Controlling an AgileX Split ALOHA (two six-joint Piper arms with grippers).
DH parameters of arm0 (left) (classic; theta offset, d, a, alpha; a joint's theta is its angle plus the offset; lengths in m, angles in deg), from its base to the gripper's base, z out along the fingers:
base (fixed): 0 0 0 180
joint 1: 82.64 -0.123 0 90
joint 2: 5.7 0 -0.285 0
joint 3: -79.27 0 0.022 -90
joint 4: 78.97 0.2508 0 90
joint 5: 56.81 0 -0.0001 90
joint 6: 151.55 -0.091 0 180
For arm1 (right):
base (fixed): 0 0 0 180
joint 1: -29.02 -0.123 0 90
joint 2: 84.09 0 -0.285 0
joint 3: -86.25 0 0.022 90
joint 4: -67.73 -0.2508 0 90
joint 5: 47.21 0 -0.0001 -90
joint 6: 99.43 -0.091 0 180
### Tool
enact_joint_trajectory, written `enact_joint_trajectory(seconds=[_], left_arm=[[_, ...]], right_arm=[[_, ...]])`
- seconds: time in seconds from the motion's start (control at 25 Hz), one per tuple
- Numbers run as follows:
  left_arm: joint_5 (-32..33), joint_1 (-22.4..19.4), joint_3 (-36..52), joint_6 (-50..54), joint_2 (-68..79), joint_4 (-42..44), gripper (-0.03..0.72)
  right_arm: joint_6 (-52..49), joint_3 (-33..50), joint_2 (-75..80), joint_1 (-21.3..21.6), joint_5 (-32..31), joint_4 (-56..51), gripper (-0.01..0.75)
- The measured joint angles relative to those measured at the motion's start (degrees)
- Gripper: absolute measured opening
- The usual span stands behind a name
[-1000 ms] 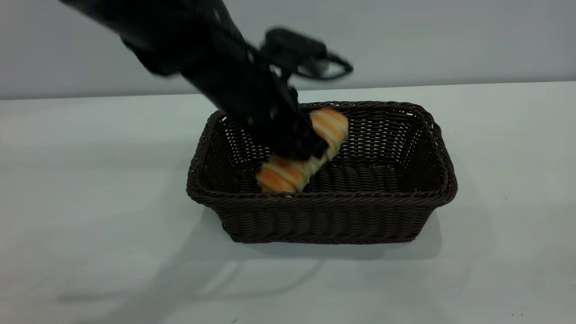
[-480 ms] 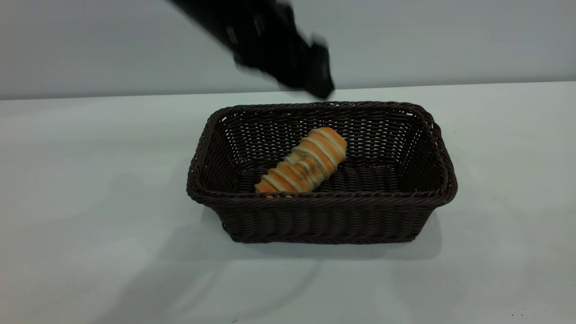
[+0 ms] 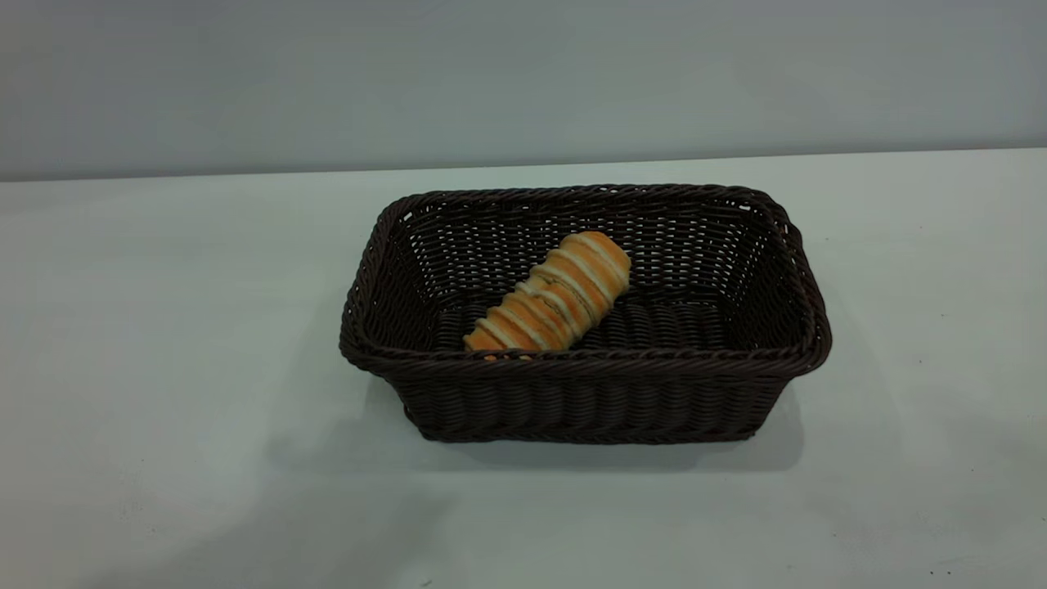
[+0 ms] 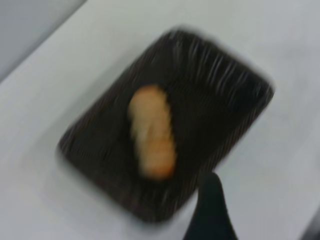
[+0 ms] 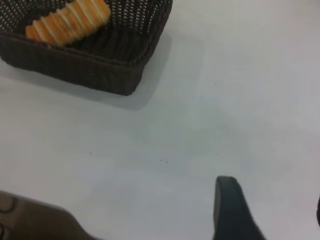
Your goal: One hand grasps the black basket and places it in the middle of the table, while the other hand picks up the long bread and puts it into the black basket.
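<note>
While the bread (image 3: 550, 294) lay diagonally on the basket (image 3: 589, 401) floor, its ends toward 7 and 1 o'clock, the basket sat mid-table (image 3: 164, 327). My left gripper was wide open and my right partly open; neither touched anything.

The pale grey-white counter (image 3: 164, 327) carries one thing directly: the black wicker basket (image 3: 589, 401), standing flat near the middle. A few tiny dark specks dot its surface.
</note>
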Motion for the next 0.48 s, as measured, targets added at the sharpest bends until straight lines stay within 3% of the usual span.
enact_joint_trajectory(seconds=[0.16,0.32,0.48], left_arm=[[15.7,0.0,0.1,8.1,-7.4,9.4,0.593],[16.9,0.0,5.0,11.3,-13.6,11.8,0.593],[16.9,0.0,17.7,13.0,-22.0,11.8,0.593]], right_arm=[[-0.2,0.0,-0.1,0.0,0.0,-0.1,0.418],[-0.2,0.0,-0.1,0.0,0.0,-0.2,0.418],[-0.2,0.0,-0.1,0.0,0.0,-0.3,0.418]])
